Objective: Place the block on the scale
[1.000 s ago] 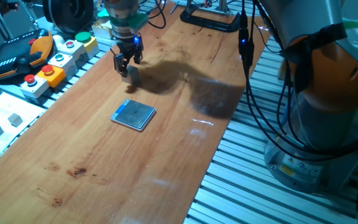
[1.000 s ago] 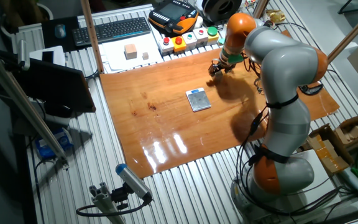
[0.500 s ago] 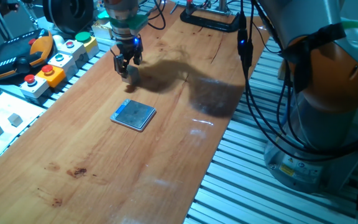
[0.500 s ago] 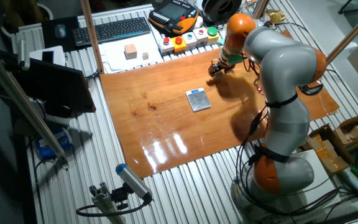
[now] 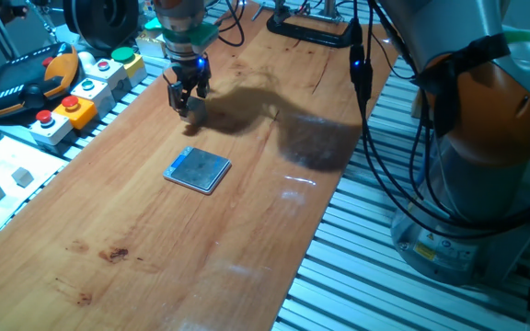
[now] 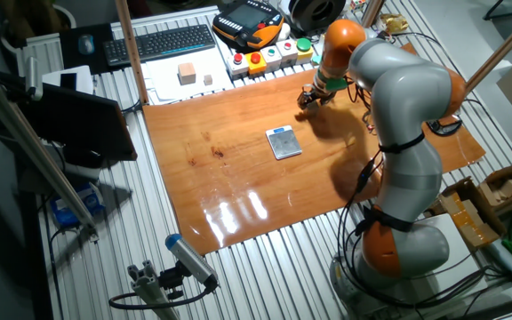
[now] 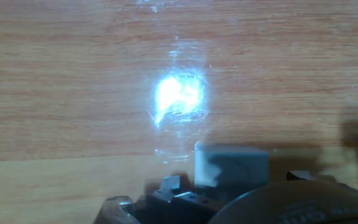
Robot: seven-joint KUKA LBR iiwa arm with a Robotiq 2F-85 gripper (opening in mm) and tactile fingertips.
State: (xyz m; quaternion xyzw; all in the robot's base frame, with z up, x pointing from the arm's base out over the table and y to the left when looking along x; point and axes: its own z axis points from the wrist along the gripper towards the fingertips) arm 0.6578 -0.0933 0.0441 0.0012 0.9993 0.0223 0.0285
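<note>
Pincer (image 5: 183,101) of the arm hangs low over the far part of the wooden table (image 5: 136,221), fingers pointing down. In the hand view a small grey cube, the block (image 7: 230,167), sits between the two dark fingers (image 7: 169,185), but the pincer is open, not clamped on the block; whether the block touches the wood I cannot tell. From one of the fixed views the block can be seen at the fingers. A bright light spot lies on the wood just beyond the block. The scale (image 5: 198,170) lies flat on the table, near the pincer but apart from it, with nothing on its plate. Coloured push-button boxes (image 5: 81,87) stand beside the table edge.
</note>
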